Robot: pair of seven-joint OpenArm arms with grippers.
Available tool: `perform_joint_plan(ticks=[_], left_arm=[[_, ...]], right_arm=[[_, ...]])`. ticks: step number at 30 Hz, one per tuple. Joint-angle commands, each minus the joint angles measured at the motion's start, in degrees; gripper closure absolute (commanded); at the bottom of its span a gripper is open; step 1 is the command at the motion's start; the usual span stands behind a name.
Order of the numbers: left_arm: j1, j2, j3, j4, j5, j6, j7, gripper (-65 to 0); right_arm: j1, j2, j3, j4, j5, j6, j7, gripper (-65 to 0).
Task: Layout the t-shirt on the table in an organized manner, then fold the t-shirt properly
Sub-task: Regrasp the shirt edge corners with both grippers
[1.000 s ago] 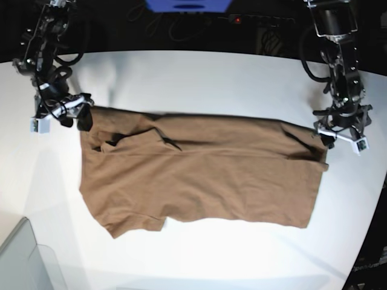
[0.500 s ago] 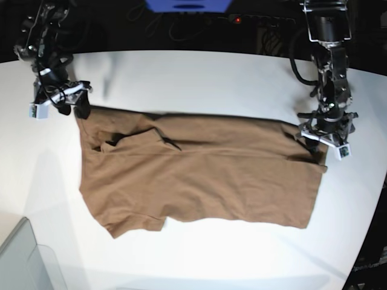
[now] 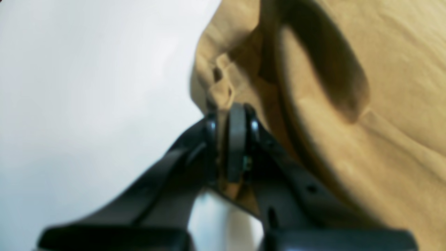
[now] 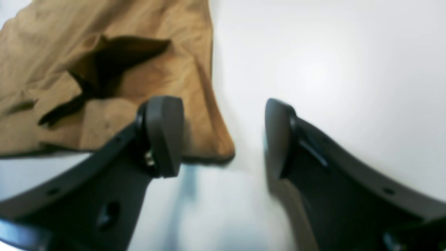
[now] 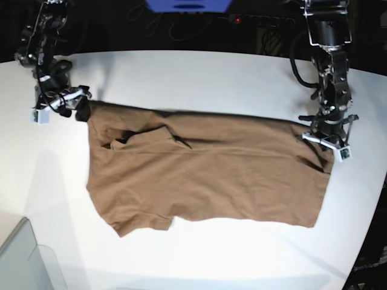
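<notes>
A brown t-shirt (image 5: 205,175) was pictured spread across the white surface (image 5: 199,78), lying sideways and largely flat, with its layout judged nearly complete and the far side already folded over lengthwise. Wrinkles and a dark crease were seen near the collar end, and one sleeve was seen jutting toward the near edge. The left claw (image 3: 231,139) was shown closed tight on a pinch of cloth at the shirt's far corner, the fabric bunched between its pads in the left wrist view. The right claw (image 4: 223,136) was shown spread wide and holding nothing, poised just off the opposite far corner, with one finger above the cloth and the other above bare surface.

Smoothing of the creased end was judged to remain, followed by the rest of the folding. Ample bare surface was seen beyond the shirt's far edge and in front of its near edge, so room for drawing the cloth either way was judged generous. The surface's curved rim was seen close to the shirt's end beside the right claw, and a translucent bin corner (image 5: 24,260) was seen at the near corner.
</notes>
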Motion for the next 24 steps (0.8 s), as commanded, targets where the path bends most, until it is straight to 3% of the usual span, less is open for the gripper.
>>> perform_joint_plan(ticks=[1,7,18,20,24], left_arm=[[0.51,-0.7,-0.21,0.12,0.44,0.61,1.77,0.0],[1.04,-0.53,-0.21,0.12,0.44,0.61,1.6,0.0],[2.01,-0.79,-0.21,0.39,0.44,0.61,1.95,0.0],[2.97,-0.79,-0.21,0.83,0.44,0.61,2.04,0.0],[4.91,-0.79,-0.21,0.83,0.79,0.61,2.48,0.0]], right_arm=[[0.25,0.37,-0.45,0.88,0.85,0.56,1.13,-37.7],[0.25,0.37,-3.44,-0.96,0.77,0.56,1.13,-37.7],[-0.1,0.63,-3.18,-5.09,0.77,0.73,1.22,-35.5],[-0.28,0.72,-3.18,-5.09,0.77,0.82,1.22,-28.5],[-1.6,0.72,-3.44,-5.09,0.77,0.82,1.22,-3.1]])
